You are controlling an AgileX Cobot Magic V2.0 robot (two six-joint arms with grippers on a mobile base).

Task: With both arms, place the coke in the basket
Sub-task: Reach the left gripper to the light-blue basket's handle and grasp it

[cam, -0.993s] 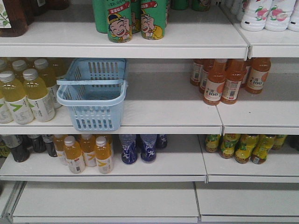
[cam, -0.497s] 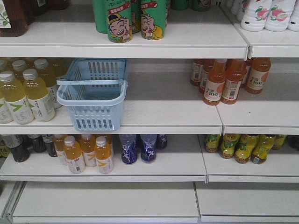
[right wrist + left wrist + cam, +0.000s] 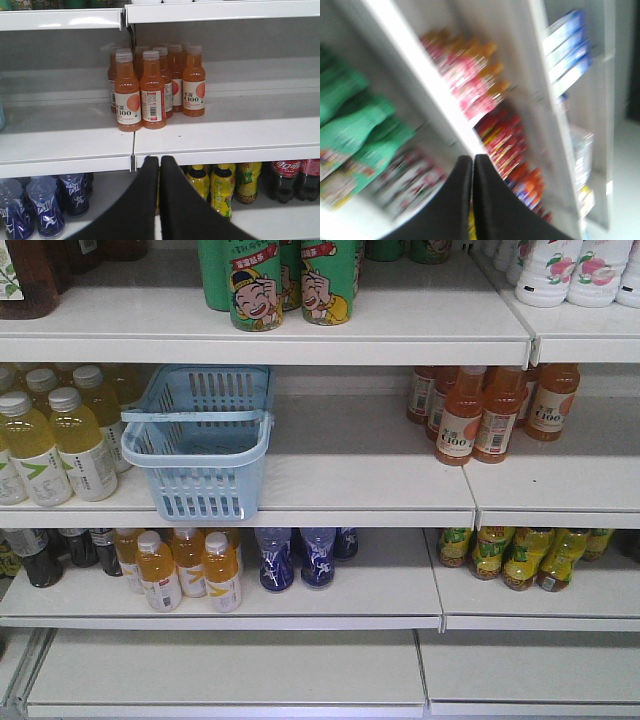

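The light blue basket (image 3: 205, 490) stands empty on the middle shelf, left of centre, with its handle folded across the top. No all-red coke bottle shows in any view. My left gripper (image 3: 472, 158) is shut and empty; its view is blurred and tilted, with shelves of red, pink and green packs behind it. My right gripper (image 3: 160, 159) is shut and empty, in front of the middle shelf's edge, below a group of orange C100 bottles (image 3: 152, 90). Neither gripper shows in the front view.
Yellow drink bottles (image 3: 60, 440) stand left of the basket and orange C100 bottles (image 3: 490, 415) to the right. Green cans (image 3: 290, 280) stand above. Blue bottles (image 3: 300, 558) and orange juice (image 3: 185, 570) stand below. Dark cola bottles with red labels (image 3: 292, 177) are at the lower right.
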